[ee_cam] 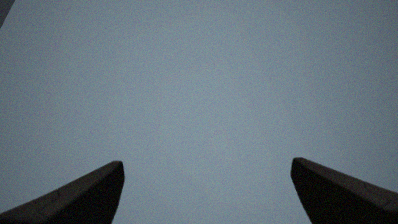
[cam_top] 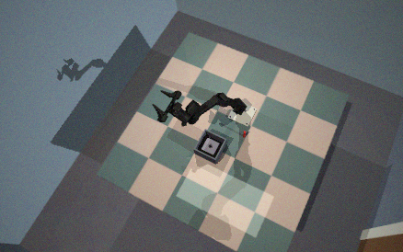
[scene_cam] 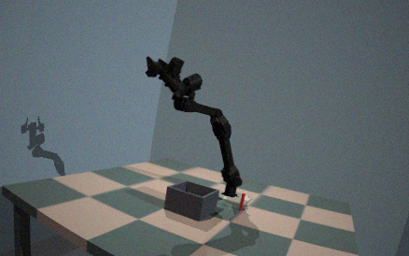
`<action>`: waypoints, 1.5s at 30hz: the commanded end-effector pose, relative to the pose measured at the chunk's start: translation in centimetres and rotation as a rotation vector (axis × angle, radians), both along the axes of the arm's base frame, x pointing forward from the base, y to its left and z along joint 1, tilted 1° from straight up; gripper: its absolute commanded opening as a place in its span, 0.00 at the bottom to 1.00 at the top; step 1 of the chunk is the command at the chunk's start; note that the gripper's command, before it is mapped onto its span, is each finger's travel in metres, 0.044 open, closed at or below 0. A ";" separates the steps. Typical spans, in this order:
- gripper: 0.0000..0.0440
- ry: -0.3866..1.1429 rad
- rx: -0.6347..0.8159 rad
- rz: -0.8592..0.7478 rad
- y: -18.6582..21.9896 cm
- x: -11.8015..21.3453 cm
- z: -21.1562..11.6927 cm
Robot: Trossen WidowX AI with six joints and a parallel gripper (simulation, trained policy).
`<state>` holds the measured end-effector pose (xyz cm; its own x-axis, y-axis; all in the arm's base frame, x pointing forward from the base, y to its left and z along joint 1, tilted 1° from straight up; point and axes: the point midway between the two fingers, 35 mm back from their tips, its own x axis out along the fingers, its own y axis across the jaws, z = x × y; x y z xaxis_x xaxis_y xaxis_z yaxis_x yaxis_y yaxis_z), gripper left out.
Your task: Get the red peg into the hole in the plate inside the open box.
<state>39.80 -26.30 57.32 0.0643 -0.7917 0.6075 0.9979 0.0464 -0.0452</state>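
The red peg (cam_top: pixel 245 133) (scene_cam: pixel 242 202) stands upright on the table beside the arm's base, outside the box. The dark grey open box (cam_top: pixel 204 157) (scene_cam: pixel 183 205) sits on the table, a little way from the peg. Inside it, the top view shows a light plate (cam_top: pixel 206 148) with a small dark hole near its middle. My gripper (cam_top: pixel 157 98) (scene_cam: pixel 148 66) (ee_cam: pixel 208 169) is open and empty, raised high above the table and far from both peg and box. Its fingers point away from them, and the wrist view shows neither.
The arm's base stands on a pale mounting plate (cam_top: pixel 249 117), close to the peg. The checkered table (cam_top: pixel 295 175) (scene_cam: pixel 85 210) carries the box, peg and arm. A blue-grey wall (cam_top: pixel 33 152) (scene_cam: pixel 80 56) (ee_cam: pixel 210 90) lies beyond the gripper and fills most of the wrist view.
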 end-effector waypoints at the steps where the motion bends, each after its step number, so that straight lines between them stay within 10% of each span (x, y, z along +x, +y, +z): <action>1: 0.97 0.001 -0.005 0.018 0.3 0.2 0.1; 24: 1.00 0.096 0.255 0.746 14.7 8.7 -5.4; 45: 1.00 0.281 0.783 1.204 29.3 6.7 -16.4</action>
<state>47.36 1.27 42.90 0.9397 -0.3416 -0.0136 0.3391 0.9263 0.1645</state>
